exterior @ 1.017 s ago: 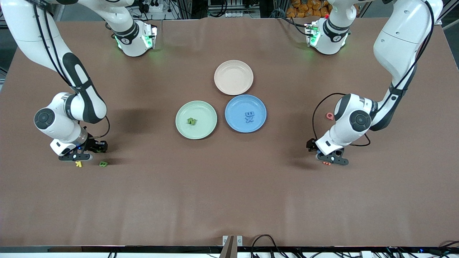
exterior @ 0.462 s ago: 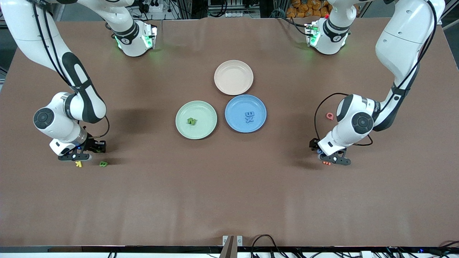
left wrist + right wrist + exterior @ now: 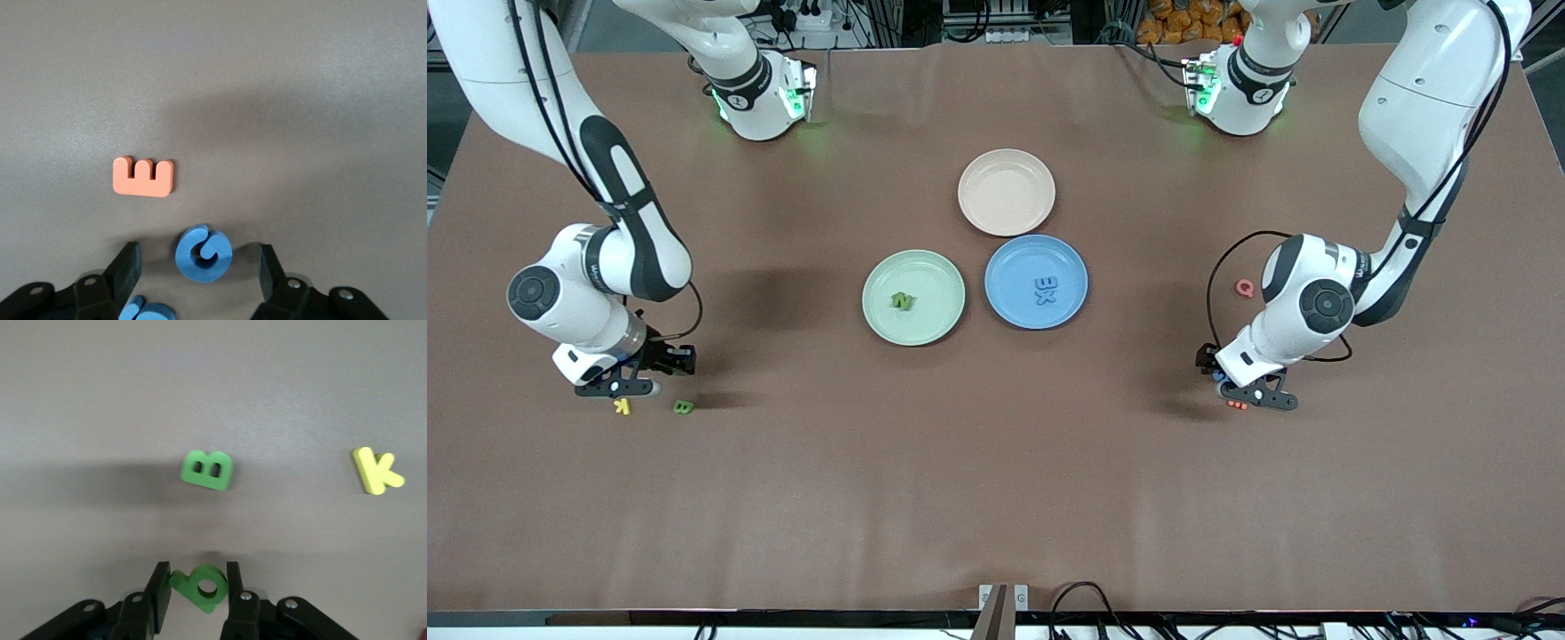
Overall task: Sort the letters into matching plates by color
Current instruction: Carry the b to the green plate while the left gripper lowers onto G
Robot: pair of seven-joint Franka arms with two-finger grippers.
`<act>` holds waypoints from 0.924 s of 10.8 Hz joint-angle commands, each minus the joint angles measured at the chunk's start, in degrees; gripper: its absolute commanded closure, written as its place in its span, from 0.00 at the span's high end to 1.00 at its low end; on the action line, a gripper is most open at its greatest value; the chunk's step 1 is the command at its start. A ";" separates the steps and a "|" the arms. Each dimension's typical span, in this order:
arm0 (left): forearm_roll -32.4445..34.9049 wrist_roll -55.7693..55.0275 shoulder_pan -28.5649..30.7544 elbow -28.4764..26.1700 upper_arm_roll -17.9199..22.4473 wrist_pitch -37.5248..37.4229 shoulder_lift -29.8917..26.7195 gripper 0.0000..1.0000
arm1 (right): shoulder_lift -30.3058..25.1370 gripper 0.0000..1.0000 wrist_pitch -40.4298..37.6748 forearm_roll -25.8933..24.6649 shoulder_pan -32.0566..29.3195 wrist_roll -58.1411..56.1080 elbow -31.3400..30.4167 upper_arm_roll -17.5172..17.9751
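Currently both grippers are low over letters at their own table ends.
Green letter clamped between right gripper fingers, beside green B and yellow K; blue G lies between the parted fingers of left gripper, untouched, near orange E; green plate holds one letter; blue plate two.

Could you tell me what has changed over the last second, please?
Little moved. The left pincer shifted slightly toward the left arm's end of the table, its fingers around the blue letter. The right pincer rose slightly, gripping a green letter. Plates and other letters stayed put.
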 commanded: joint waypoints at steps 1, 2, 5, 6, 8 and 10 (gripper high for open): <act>0.81 -0.89 -0.38 0.95 -0.31 -2.78 -1.02 0.60 | -2.07 0.19 -0.89 0.02 4.41 10.38 -1.12 0.15; 0.81 -0.89 -0.56 1.04 -0.31 -2.78 -1.02 0.48 | -2.08 0.19 -0.90 0.11 5.99 12.15 -1.12 0.15; 0.72 -0.89 -0.73 1.74 -0.31 -3.66 -0.94 0.23 | -3.30 0.20 -4.14 0.28 11.08 18.66 -0.94 0.24; 0.72 -0.89 -0.73 1.75 -0.31 -3.66 -0.85 0.19 | -3.83 0.19 -5.71 1.07 13.10 20.32 -0.86 0.33; 0.72 -0.89 -0.73 1.83 -0.31 -3.75 -0.93 0.03 | -5.06 0.19 -7.39 5.62 17.06 21.04 -0.86 0.33; 0.20 -0.89 -0.73 3.66 -0.83 -6.97 -1.20 0.00 | -5.59 0.20 -8.54 6.70 21.27 23.84 -0.77 0.24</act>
